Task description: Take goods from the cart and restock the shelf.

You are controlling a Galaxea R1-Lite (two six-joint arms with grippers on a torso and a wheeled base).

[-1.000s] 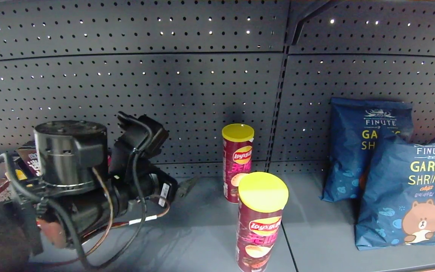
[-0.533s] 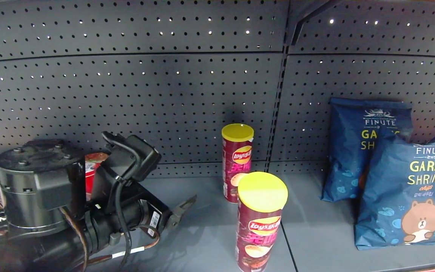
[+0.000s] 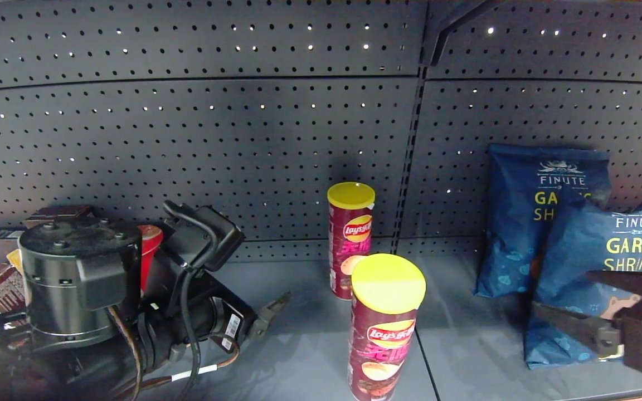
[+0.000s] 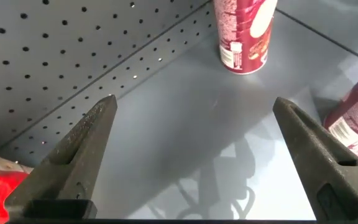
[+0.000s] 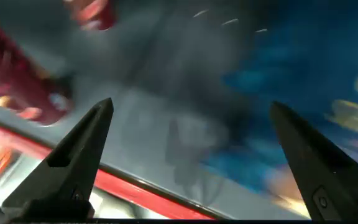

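While upright on the shelf (image 3: 298, 340), maroon chip can (image 3: 381, 342), flat yellow lid (image 3: 388, 283).

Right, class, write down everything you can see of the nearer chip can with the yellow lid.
The nearer can is a tall dark-red tube, seemingly cardboard, with a flat yellow plastic-looking lid shut on top. It stands upright near the front of the grey shelf, before a matching can. Nothing but the shelf touches it.

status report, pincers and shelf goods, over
Left pincer open, empty, low over shelf beside the chip cans. Right pincer open, empty, at the front shrimp bag. Both cans upright, nothing in the way.
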